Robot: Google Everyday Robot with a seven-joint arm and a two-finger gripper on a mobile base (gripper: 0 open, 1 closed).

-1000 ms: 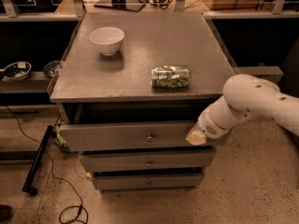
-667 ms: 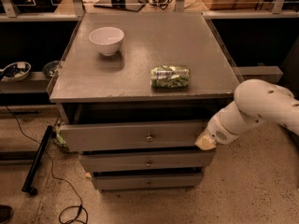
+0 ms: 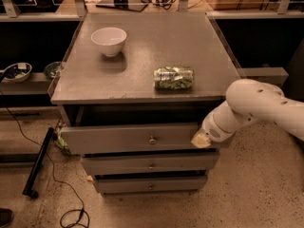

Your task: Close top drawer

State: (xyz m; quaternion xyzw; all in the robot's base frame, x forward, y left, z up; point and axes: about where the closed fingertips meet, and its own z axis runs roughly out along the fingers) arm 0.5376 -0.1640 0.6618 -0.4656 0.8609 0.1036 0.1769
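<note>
Claw (image 3: 200,139) had slid back left a little from its spot a moment earlier at the drawer's right corner, and sat against the right end of the top drawer (image 3: 114,139) front panel. Whether it was spread or pressed together could not be told. The top drawer stretched left of the claw, front panel level with it, and still stuck out well past the cabinet with a dark gap above the box. It looked no further in than before, so closing had probably not started and a push inward was still needed. Knob (image 3: 152,139) was left of the claw, untouched.

Above the claw was the grey counter (image 3: 199,42), with a crumpled green packet (image 3: 174,77) just up-left and a white bowl (image 3: 109,41) far up-left. Two smaller drawers (image 3: 149,164) below the claw looked nearly shut. Speckled floor below, with a black cable (image 3: 71,217) and a dark bar (image 3: 39,163) far left. A low shelf with dishes (image 3: 16,71) stood far left.
</note>
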